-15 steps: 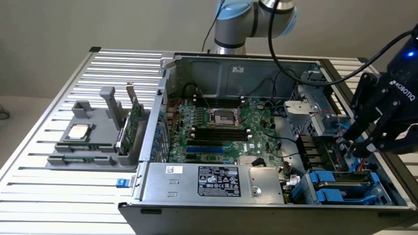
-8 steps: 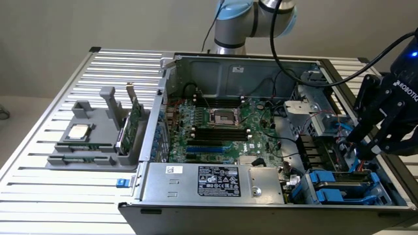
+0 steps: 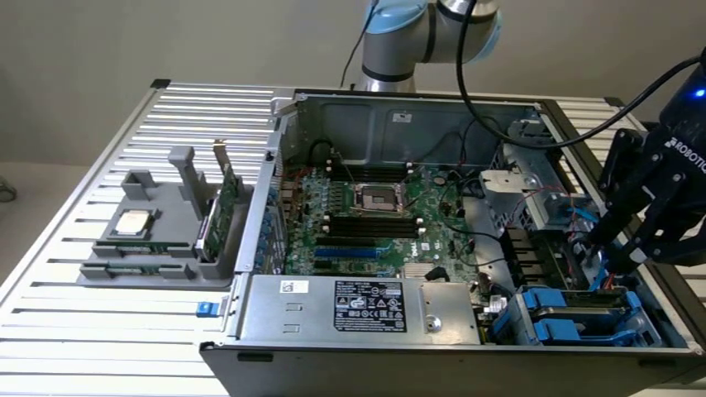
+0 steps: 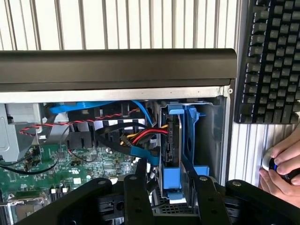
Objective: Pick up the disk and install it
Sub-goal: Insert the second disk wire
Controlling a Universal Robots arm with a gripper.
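The black gripper (image 3: 620,248) hangs at the exterior view's right, fingers (image 4: 137,197) spread, seemingly gripping nothing. The disk (image 4: 171,140), a dark slab edge-on in its blue plastic carrier, sits in the case's (image 3: 331,351) metal bay.

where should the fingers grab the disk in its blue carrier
Grip the disk by the blue carrier frame along its exposed upper edge, coming straight down from above the open case. It stands on edge in the drive bay, with bay walls close on both flat sides, so only the top edge is reachable.
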